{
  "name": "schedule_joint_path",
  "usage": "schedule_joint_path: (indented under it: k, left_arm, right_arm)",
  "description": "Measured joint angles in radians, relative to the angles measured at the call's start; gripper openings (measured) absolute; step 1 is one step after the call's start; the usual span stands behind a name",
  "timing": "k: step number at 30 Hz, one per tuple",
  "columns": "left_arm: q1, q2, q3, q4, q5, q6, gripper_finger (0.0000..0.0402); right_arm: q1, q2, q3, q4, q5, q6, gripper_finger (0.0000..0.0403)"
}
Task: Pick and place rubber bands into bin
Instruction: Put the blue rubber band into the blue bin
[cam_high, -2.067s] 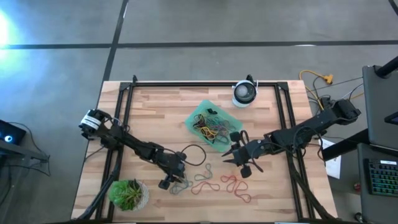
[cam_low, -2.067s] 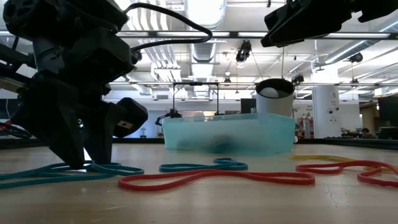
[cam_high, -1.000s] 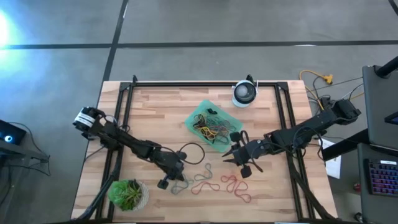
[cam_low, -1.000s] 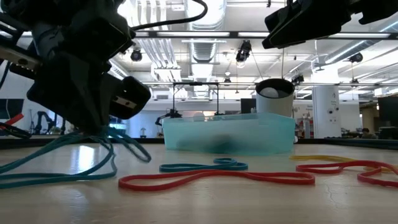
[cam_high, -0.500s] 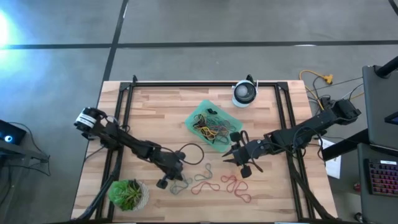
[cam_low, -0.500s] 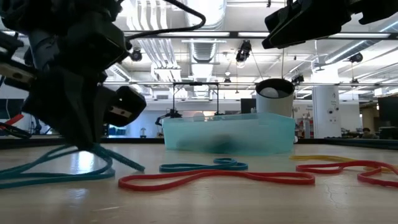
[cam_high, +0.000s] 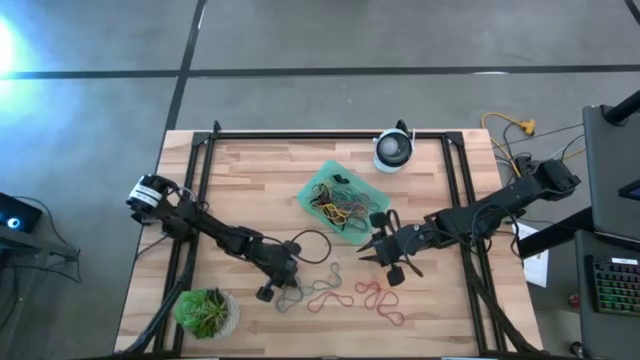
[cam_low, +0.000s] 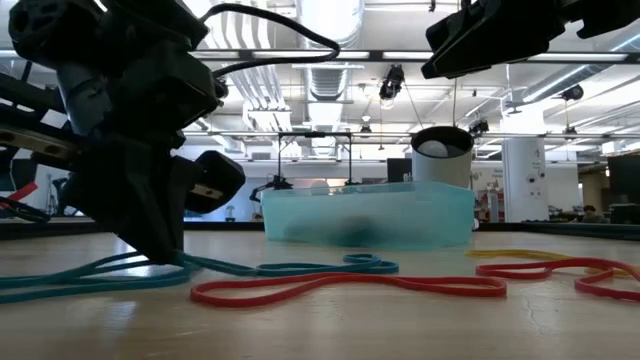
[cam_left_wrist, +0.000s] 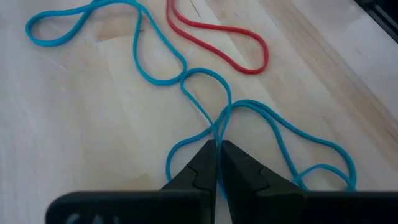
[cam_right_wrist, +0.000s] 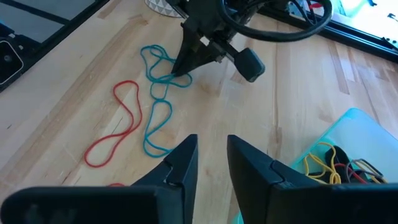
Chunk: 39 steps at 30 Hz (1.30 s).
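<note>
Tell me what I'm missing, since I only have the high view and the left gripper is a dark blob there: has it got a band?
Observer: Yes. In the left wrist view the left gripper is shut on the blue rubber band.
Operator: Is that band off the table?
Observer: The low view shows most of it lying on the wood.
Operator: And the right arm?
Observer: The right gripper hangs above the table beside the bin, holding nothing.

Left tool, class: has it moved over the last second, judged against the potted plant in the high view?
No, not noticeably. The left tool, shut on a blue rubber band, sits about as near the potted plant and the table's front edge as before.
</note>
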Motion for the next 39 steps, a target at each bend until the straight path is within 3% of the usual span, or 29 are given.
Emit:
schedule_joint_path:
  k: [15, 27, 39]
  left_arm:
    - [0.008, -0.001, 0.0, -0.001, -0.121, 0.002, 0.0006]
    - [0.02, -0.002, -0.005, -0.006, -0.184, -0.008, 0.009]
    - [0.02, -0.041, -0.006, -0.01, -0.181, -0.008, 0.0093]
  right_arm:
    - [0.0, 0.0, 0.0, 0.0, 0.0, 0.0, 0.0078]
    - [0.0, 0.0, 0.0, 0.0, 0.0, 0.0, 0.0088]
    - [0.0, 0.0, 0.0, 0.0, 0.0, 0.0, 0.0083]
